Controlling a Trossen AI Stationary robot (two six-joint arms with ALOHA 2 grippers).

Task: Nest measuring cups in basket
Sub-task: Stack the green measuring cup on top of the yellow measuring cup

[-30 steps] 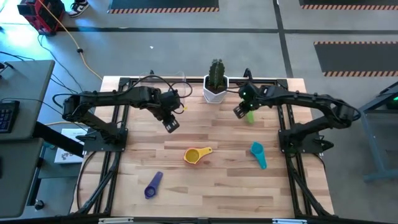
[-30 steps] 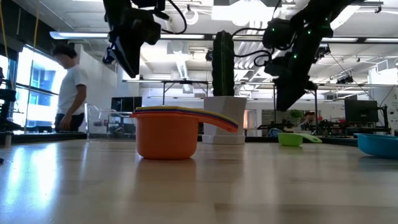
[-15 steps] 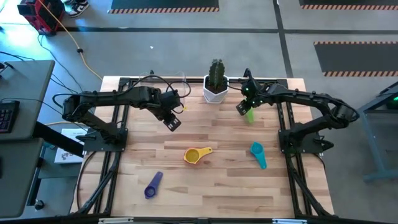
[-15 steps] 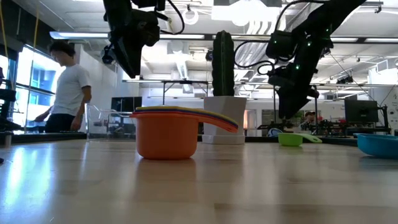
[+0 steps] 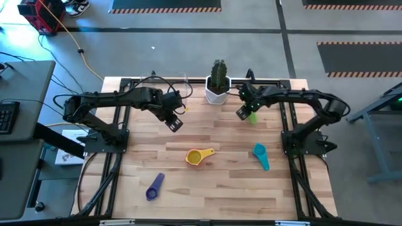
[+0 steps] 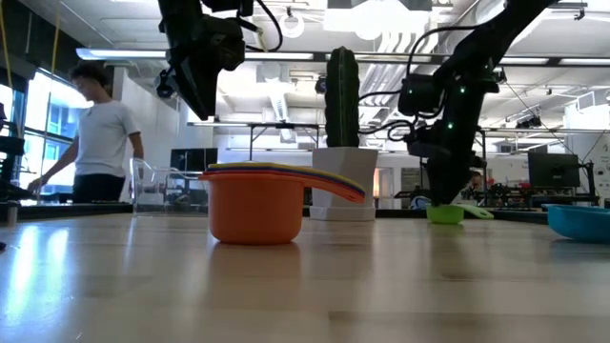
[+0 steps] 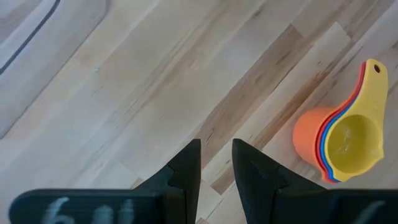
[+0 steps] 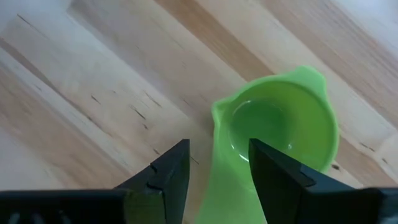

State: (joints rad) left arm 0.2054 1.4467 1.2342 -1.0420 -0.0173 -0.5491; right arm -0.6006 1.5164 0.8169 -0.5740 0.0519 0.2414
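The right gripper [image 8: 212, 163] stands low over the green cup [image 8: 283, 124] near the cactus pot [image 5: 218, 93], fingers parted astride its handle. Centre the handle between the fingers before closing, then lift straight. The left gripper [image 7: 216, 163] hovers narrowly parted, holding nothing.

Pale wooden plank bench [image 5: 207, 182]. White plastic pot with tall green cactus [image 5: 218, 85] upright at far edge, centre. Person in white T-shirt [image 6: 95, 133] stands in room beyond bench, low view left.
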